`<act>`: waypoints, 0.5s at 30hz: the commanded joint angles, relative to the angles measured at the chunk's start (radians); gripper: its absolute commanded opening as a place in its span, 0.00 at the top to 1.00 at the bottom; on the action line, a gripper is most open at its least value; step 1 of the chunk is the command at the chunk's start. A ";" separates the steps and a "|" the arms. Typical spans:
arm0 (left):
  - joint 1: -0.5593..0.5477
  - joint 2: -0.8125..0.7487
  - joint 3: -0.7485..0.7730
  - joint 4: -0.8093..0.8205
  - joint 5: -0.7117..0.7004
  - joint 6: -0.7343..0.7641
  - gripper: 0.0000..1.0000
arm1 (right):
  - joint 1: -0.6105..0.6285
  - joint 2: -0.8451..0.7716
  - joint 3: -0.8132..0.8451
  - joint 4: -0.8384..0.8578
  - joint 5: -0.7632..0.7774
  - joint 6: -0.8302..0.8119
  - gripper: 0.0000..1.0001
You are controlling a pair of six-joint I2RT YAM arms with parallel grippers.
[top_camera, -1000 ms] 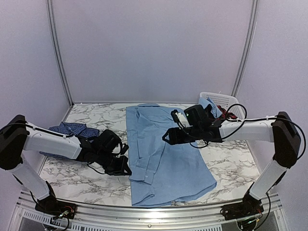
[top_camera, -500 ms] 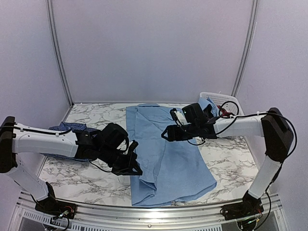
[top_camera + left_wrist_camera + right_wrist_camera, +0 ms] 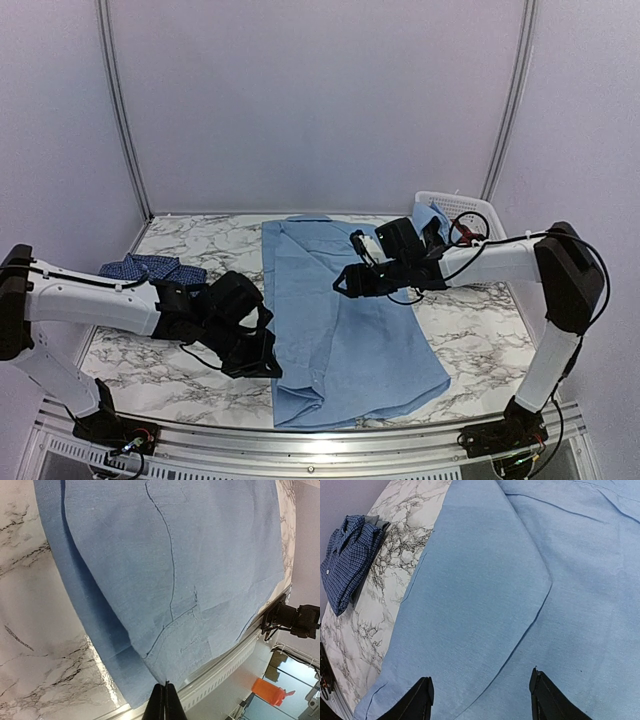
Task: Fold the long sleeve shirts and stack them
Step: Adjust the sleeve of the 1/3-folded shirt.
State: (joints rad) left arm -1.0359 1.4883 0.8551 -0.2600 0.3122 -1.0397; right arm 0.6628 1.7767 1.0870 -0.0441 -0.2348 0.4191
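Observation:
The light blue shirt point(image 3: 345, 320) lies spread flat in the middle of the marble table, collar at the back. My left gripper point(image 3: 266, 352) is at its lower left edge, shut on a pinch of the cloth point(image 3: 170, 675), which rises in a fold to the fingertips point(image 3: 165, 700). My right gripper point(image 3: 346, 283) hovers open and empty over the shirt's middle point(image 3: 485, 590), jaws wide apart point(image 3: 480, 677). The dark blue checked shirt point(image 3: 150, 270) lies folded at the left, also in the right wrist view point(image 3: 347, 560).
A white basket point(image 3: 462, 208) holding blue cloth stands at the back right, beside the right arm. The table's metal front rail point(image 3: 300, 440) runs just below the shirt's hem and also shows in the left wrist view point(image 3: 225, 665). Walls stand at the back, left and right.
My left gripper swung right, lifting the shirt's lower left edge, then drew back a little; that edge now lies partly folded inward. My right gripper shifted slightly towards the collar.

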 commanded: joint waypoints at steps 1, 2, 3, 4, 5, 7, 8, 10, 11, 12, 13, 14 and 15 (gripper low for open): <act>-0.008 0.032 0.008 -0.026 -0.018 0.018 1.00 | 0.001 0.002 0.017 0.012 0.000 -0.009 0.39; -0.009 0.035 0.007 -0.025 -0.016 0.017 1.00 | 0.004 0.004 0.021 0.009 0.003 -0.013 0.39; -0.009 0.035 0.005 -0.024 -0.016 0.015 1.00 | 0.007 0.004 0.023 0.004 0.008 -0.015 0.39; -0.009 0.034 0.003 -0.022 -0.016 0.016 1.00 | 0.012 0.003 0.026 -0.002 0.012 -0.020 0.39; -0.009 0.033 0.001 -0.023 -0.017 0.017 1.00 | 0.016 0.003 0.028 -0.009 0.019 -0.023 0.39; -0.009 0.040 -0.011 -0.022 -0.016 0.025 0.95 | 0.028 -0.001 0.028 -0.025 0.037 -0.031 0.40; -0.009 0.046 -0.019 -0.022 -0.013 0.030 0.94 | 0.035 -0.005 0.026 -0.031 0.047 -0.035 0.40; -0.016 0.060 -0.033 -0.019 -0.017 0.039 0.88 | 0.057 -0.016 0.022 -0.044 0.076 -0.042 0.40; -0.021 0.065 -0.035 -0.018 -0.023 0.047 0.87 | 0.073 -0.022 0.021 -0.051 0.092 -0.045 0.40; -0.025 0.071 -0.036 -0.015 -0.028 0.053 0.87 | 0.090 -0.032 0.019 -0.056 0.109 -0.047 0.40; -0.027 0.076 -0.037 -0.011 -0.031 0.059 0.87 | 0.107 -0.038 0.017 -0.057 0.115 -0.047 0.40; -0.027 0.086 -0.037 -0.006 -0.033 0.067 0.87 | 0.128 -0.045 0.013 -0.055 0.115 -0.043 0.41; -0.027 0.099 -0.037 0.001 -0.033 0.071 0.88 | 0.156 -0.049 0.009 -0.047 0.106 -0.037 0.43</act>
State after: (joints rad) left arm -1.0534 1.5482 0.8318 -0.2600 0.3004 -1.0061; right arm 0.7403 1.7733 1.0874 -0.0807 -0.1631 0.3904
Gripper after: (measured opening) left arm 0.130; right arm 0.598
